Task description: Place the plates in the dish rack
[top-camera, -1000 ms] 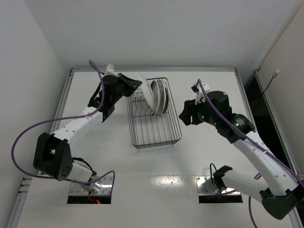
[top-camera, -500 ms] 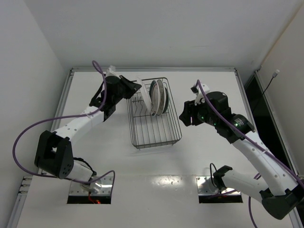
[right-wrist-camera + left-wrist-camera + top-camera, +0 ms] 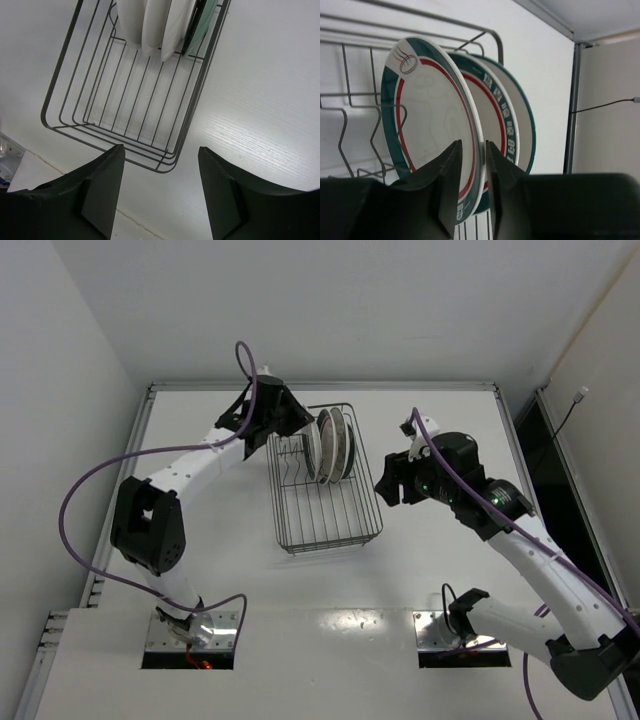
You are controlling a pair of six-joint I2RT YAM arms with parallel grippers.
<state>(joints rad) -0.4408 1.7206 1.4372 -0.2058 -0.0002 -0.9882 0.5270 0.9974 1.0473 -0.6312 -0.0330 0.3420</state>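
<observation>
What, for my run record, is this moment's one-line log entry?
left gripper: letting go of teal-and-red banded ceramic plate | plate: upright in dark wire dish rack | right gripper: open, beside rack

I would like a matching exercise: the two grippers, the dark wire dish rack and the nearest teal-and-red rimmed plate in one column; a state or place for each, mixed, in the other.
1. left gripper
2. right gripper
3. dark metal wire dish rack
4. front teal-and-red rimmed round ceramic plate

A. open, holding nothing
B. stands on edge in the rack
C. lies flat on the white table
D. opening around a plate's rim

Pairs: 1-D, 2-A, 3-C, 4-B.
</observation>
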